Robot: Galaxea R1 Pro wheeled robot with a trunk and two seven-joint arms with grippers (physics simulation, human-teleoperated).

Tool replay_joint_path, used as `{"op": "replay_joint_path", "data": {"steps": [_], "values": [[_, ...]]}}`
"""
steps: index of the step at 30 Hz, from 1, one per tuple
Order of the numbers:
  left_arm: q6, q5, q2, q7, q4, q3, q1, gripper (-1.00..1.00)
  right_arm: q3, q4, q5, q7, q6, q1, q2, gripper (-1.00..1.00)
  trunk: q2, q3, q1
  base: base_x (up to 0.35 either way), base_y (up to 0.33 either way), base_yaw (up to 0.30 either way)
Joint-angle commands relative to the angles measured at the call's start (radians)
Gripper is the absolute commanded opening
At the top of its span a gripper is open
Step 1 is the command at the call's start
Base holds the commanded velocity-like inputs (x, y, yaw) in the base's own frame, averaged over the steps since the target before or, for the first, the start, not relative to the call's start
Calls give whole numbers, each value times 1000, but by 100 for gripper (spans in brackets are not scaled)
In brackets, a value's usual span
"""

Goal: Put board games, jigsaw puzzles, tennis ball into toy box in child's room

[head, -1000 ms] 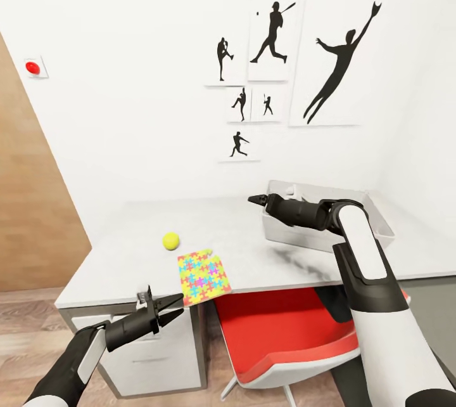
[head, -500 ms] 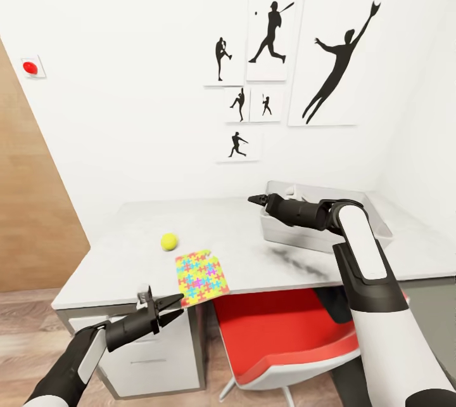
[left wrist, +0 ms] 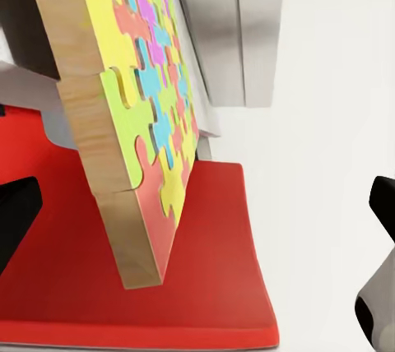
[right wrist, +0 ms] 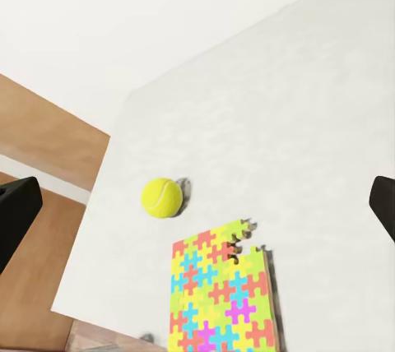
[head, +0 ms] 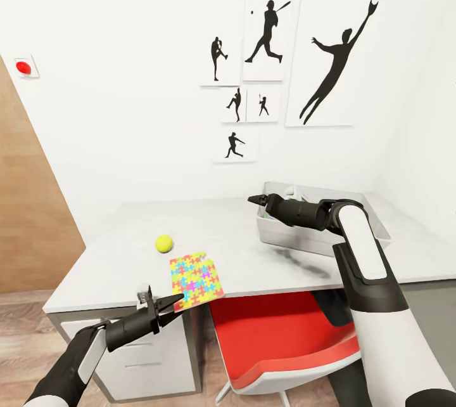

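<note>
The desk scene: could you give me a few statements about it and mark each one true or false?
1. The tennis ball lies inside the toy box. False: it rests on the table.
2. The jigsaw puzzle overhangs the table's front edge. True.
3. The left hand grips the puzzle. False: it is open, just short of it.
4. A red chair stands under the table. True.
5. The right hand hovers by the toy box. True.

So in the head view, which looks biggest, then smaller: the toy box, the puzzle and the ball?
1. toy box
2. jigsaw puzzle, though it lies nearer the camera
3. tennis ball
</note>
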State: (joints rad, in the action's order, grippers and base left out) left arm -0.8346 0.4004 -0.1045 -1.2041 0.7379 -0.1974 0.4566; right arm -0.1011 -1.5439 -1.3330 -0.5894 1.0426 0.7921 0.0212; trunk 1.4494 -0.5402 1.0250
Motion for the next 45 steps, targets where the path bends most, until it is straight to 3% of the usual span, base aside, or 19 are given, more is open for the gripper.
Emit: {"op": "replay_joint_path", "data": {"steps": [1, 29, 30, 39, 45], "values": [[-8, 3, 0, -1, 0, 1, 1, 100, -1, -1, -9, -10, 1, 1, 1, 100, 1, -1, 0, 0, 0, 0], [-8, 3, -1, -3, 0, 0, 1, 100, -1, -1, -9, -10, 1, 1, 0, 100, 1, -1, 0, 39, 0, 0], [-8, 3, -1, -3, 0, 0, 1, -100, -1, -1, -9, -10, 1, 1, 0, 100, 1, -1, 0, 0, 0, 0], [-8, 3, 0, -3, 0, 0, 1, -100, 0, -1, -10, -10, 1, 1, 0, 100, 1, -1, 0, 0, 0, 0], [-8, 3, 2, -3, 5, 3, 1, -100, 0, -1, -10, -10, 1, 1, 0, 100, -41, 18, -23, 0, 0, 0]]}}
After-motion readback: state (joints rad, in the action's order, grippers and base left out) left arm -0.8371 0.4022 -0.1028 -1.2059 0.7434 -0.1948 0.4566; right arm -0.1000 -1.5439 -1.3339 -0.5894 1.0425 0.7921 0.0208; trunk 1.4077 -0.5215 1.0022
